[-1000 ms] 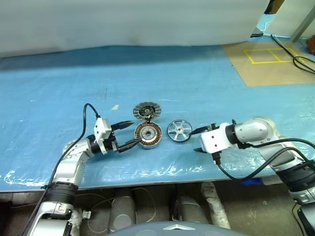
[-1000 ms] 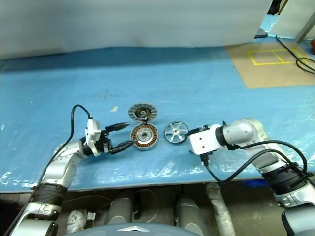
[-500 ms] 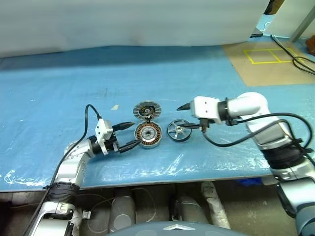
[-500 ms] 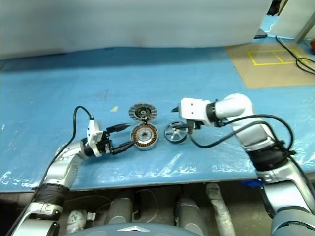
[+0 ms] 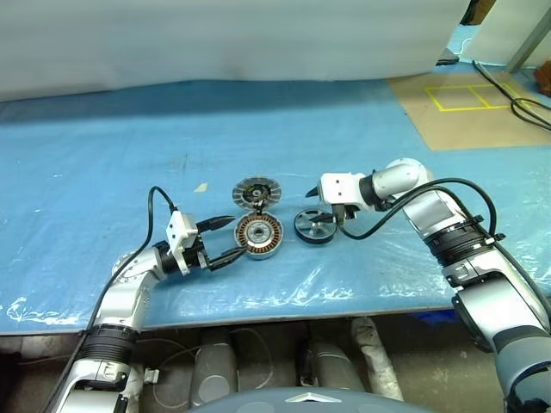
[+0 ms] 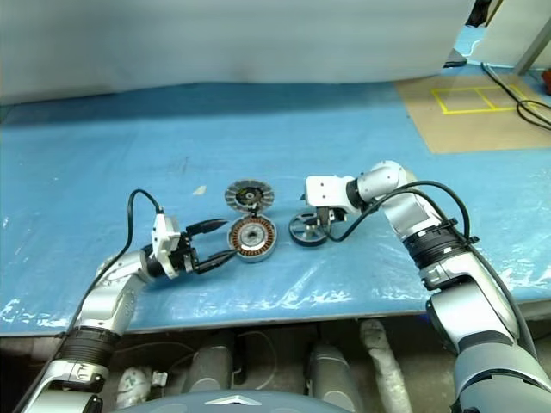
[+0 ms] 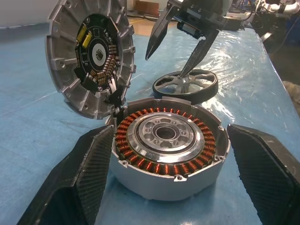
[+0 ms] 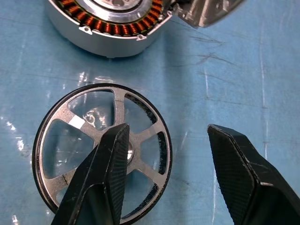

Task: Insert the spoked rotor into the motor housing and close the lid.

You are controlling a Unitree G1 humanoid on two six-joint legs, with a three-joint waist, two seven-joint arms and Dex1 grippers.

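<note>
left gripper: level, jaws spread wide, near bench's front edge | right gripper: angled down, jaws parted

Right gripper's near finger hides the spoked rotor hub; finger-rotor contact unclear. Motor housing cut off beyond the jaws.
</note>
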